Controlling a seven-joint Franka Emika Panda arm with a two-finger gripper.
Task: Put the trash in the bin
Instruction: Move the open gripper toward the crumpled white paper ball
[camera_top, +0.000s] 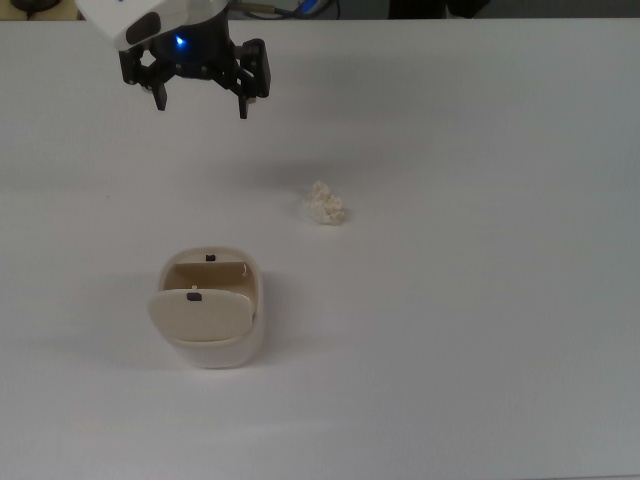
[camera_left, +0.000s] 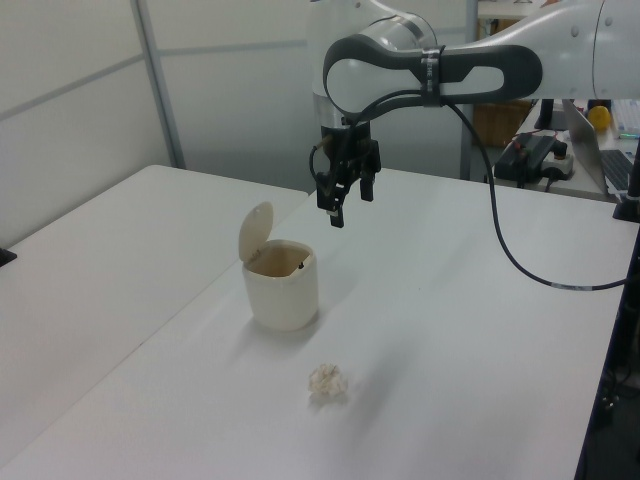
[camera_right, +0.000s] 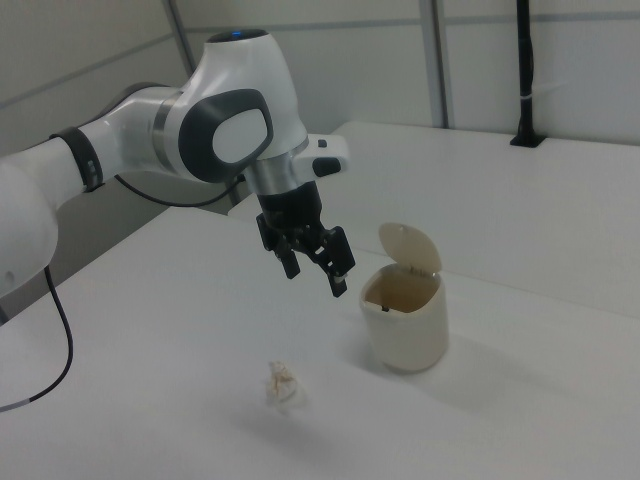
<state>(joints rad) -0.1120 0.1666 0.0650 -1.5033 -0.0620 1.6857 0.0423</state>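
Note:
The trash (camera_top: 326, 204) is a small off-white crumpled wad lying on the white table, to the right of and beyond the bin in the top view. It also shows as the trash (camera_left: 328, 381) and the trash (camera_right: 283, 387). The bin (camera_top: 250, 330) is a beige rounded container with its flap lid (camera_top: 200, 315) raised; it also appears as the bin (camera_left: 282, 295) and the bin (camera_right: 405, 325). My gripper (camera_top: 201, 103) hangs above the table near the top view's upper left, open and empty, apart from both. It appears too as the gripper (camera_left: 335, 212) and the gripper (camera_right: 316, 280).
A black cable (camera_left: 510, 250) loops from the arm over the table's right side in the left view. A laptop and other gear (camera_left: 600, 160) sit at the far right there. A black post (camera_right: 524, 70) stands at the back of the right view.

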